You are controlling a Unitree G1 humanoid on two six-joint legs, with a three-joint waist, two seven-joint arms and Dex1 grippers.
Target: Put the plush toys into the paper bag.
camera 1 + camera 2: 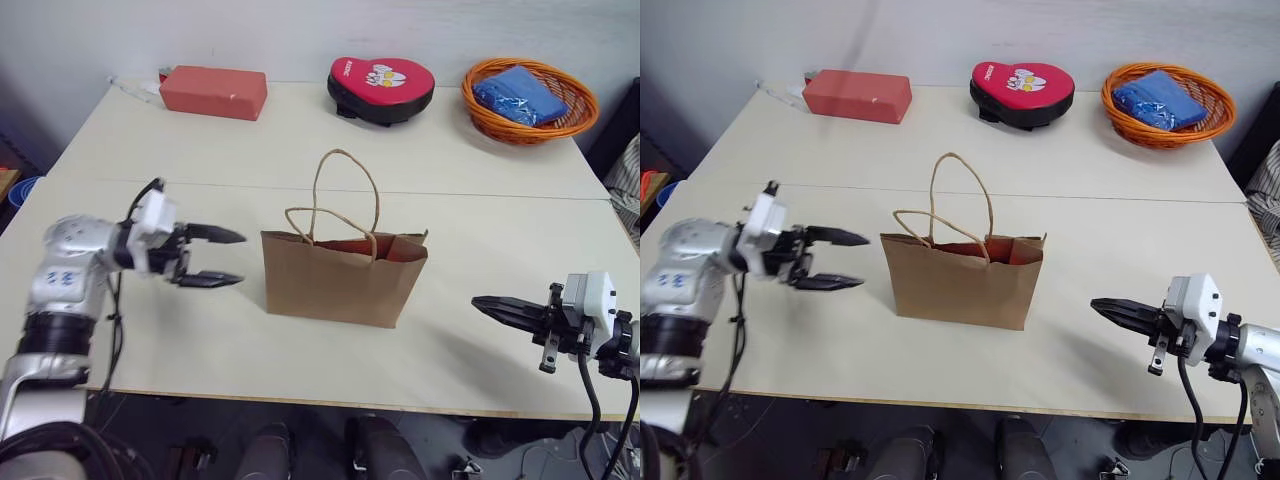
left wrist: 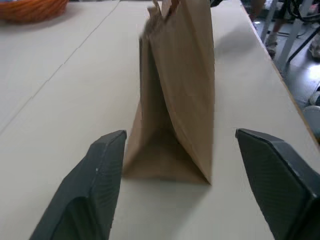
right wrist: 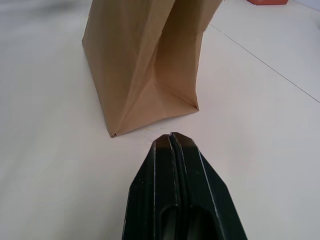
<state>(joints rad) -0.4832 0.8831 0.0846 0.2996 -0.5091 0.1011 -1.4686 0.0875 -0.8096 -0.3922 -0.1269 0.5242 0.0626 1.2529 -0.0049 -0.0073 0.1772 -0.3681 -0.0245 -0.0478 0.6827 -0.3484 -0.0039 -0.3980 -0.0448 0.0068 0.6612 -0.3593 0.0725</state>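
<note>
The brown paper bag [image 1: 340,285] stands upright at the middle of the table, its mouth open and its two cord handles sticking up. The plush toys are hidden; a strip of orange-red shows just inside the bag's mouth [image 1: 350,247]. My left gripper [image 1: 240,258] hovers left of the bag, pointing at its side, open with nothing between the fingers. In the left wrist view the bag's narrow end [image 2: 180,100] sits ahead of the spread fingers [image 2: 100,175]. My right gripper [image 1: 480,301] is shut and empty, right of the bag and pointing at it [image 3: 145,65].
Along the far edge sit a red brick-shaped box [image 1: 213,92], a red heart-shaped pad [image 1: 382,88] on a black base, and an orange woven basket [image 1: 482,117] holding a blue packet [image 1: 520,93]. Bare tabletop lies on both sides of the bag.
</note>
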